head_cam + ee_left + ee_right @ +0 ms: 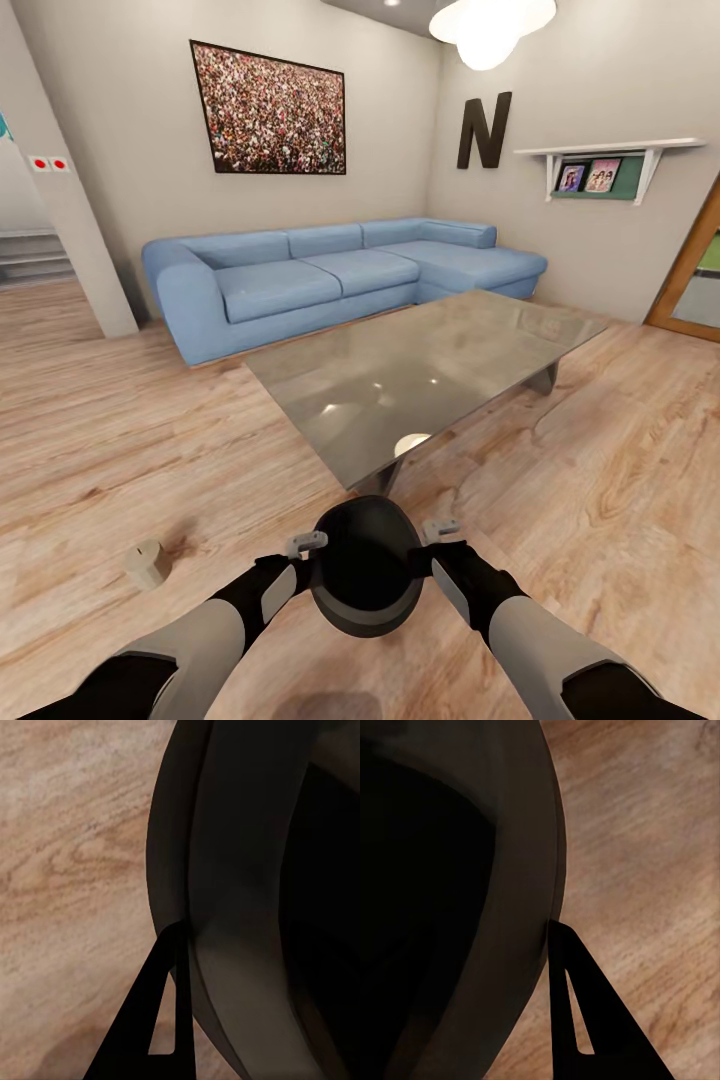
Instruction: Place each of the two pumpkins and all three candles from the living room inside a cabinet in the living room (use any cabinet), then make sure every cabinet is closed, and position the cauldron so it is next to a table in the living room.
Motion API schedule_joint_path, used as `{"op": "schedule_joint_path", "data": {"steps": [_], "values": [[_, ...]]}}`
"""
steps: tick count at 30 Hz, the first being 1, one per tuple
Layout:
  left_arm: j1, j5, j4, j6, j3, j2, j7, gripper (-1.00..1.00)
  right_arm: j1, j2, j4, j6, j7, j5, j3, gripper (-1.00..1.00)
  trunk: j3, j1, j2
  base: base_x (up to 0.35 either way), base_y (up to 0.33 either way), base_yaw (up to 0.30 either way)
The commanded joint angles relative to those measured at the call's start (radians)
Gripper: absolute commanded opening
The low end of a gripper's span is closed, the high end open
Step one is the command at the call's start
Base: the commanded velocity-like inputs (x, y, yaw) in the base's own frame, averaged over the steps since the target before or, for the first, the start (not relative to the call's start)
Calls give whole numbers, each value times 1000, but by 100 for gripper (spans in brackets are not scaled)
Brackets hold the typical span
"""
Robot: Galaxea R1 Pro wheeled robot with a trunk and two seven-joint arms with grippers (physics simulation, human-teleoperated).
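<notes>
The dark, round cauldron [365, 570] hangs just in front of me, held between both arms above the wood floor. My left gripper [310, 568] is shut on its left rim and my right gripper [432, 560] on its right rim. In each wrist view one dark finger [161, 1020] [577, 1020] lies against the cauldron's outer wall [240, 900] [502, 892]; the other finger is hidden inside. The grey glossy table [430, 360] stands right beyond the cauldron, its near corner closest. A beige candle [147, 563] lies on the floor to my left.
A blue corner sofa [330, 275] lines the far wall behind the table. A white pillar [60, 190] stands at the left and a wooden door frame [690, 270] at the right. Open wood floor [120, 440] spreads left of the table.
</notes>
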Motion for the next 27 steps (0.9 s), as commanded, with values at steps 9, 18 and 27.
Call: {"op": "schedule_joint_path", "data": {"steps": [9, 18, 27], "values": [[-1, 24, -7, 6, -5, -1, 4, -100, 0, 0, -1, 5, -9, -10, 11, -100, -1, 0, 0, 0, 0, 0], [-1, 24, -7, 6, -5, -1, 8, 100, 0, 0, -1, 6, -9, -10, 11, 100, -1, 0, 0, 0, 0, 0], [-1, 26, -7, 9, -5, -1, 6, 100, 0, 0, -1, 6, -9, -11, 11, 100, -1, 0, 0, 0, 0, 0]]}}
